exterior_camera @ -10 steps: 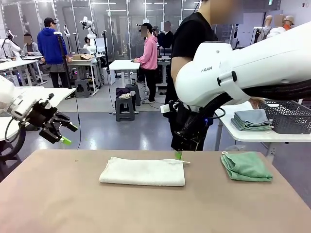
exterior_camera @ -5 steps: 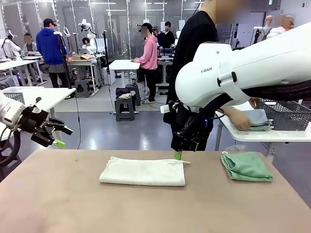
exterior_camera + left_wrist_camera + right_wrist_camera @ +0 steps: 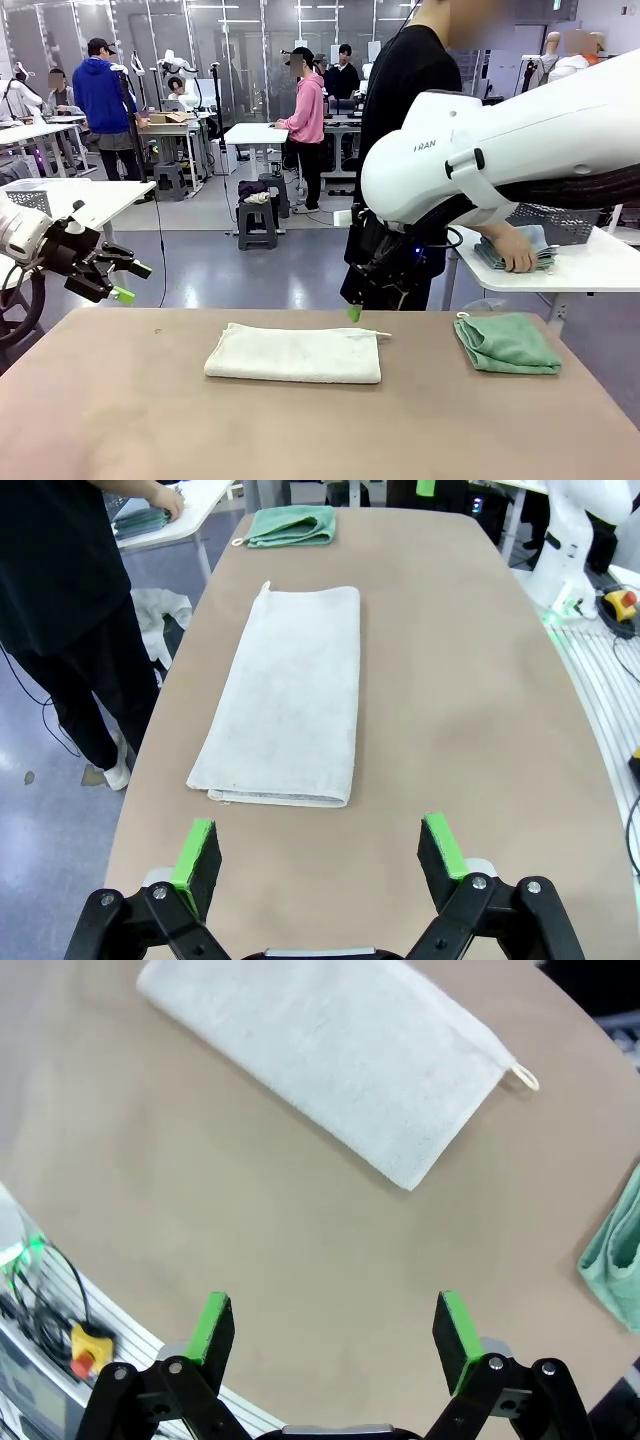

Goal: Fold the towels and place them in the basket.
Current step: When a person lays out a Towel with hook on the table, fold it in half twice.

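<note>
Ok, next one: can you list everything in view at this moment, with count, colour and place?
folded terry towel: one, cream-white, middle of the table
folded terry towel: one, mint green, table's right part
stacked towels: count unclear, grey-blue, on the side table
lattice plastic basket: one, dark grey, side table, behind the stack, partly hidden
main table: one, tan
side table: one, white, far right
person's hand: one, on the stack
left end effector: black, green pads, open, raised at the table's left end
right end effector: same colours, open, raised near the cream-white towel's right end
</note>
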Robot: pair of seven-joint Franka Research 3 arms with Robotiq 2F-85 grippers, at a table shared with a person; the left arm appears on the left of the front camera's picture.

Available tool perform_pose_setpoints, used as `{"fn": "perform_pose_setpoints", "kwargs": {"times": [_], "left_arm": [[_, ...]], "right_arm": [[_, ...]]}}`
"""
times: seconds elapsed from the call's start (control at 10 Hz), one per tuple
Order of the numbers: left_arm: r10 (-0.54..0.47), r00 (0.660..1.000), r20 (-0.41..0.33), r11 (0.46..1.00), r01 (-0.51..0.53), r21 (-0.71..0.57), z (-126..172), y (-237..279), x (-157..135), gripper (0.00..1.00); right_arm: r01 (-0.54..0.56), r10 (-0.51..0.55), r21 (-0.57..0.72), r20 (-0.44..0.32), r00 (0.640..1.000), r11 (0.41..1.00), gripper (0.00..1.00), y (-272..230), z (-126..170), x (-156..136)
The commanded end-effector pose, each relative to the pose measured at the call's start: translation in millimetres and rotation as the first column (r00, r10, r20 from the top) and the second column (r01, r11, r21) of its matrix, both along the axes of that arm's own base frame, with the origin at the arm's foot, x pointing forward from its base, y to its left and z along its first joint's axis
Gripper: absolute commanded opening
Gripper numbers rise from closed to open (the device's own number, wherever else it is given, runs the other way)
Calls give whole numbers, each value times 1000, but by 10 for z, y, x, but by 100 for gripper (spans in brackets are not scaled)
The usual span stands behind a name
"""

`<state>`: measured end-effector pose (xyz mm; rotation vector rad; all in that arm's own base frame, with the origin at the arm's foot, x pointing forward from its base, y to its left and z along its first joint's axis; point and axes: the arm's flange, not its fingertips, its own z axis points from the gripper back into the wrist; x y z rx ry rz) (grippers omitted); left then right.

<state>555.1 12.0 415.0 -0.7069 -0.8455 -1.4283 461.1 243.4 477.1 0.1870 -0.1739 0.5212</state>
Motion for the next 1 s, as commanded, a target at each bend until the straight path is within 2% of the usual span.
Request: {"fn": "perform_pose_setpoints", "kwargs": {"times": [0.0, 0.2, 0.6, 0.9], "left_arm": [[1, 1000, 2, 1000, -1, 1, 9, 1, -7, 100], [1, 1000, 2, 1000, -1, 1, 9, 1, -7, 100], [1, 1000, 2, 1000, -1, 1, 9, 1, -7, 100], [1, 1000, 2, 1000, -1, 1, 9, 1, -7, 100]], "right_arm": [[212, -212, 44, -9, 977, 976, 100, 80, -172, 54], [344, -341, 42, -58, 938, 938, 100, 108, -288, 172], [526, -525, 4, -56, 849, 850, 100, 150, -818, 707], [549, -551, -42, -60, 832, 835, 100, 100, -1253, 1064]]}}
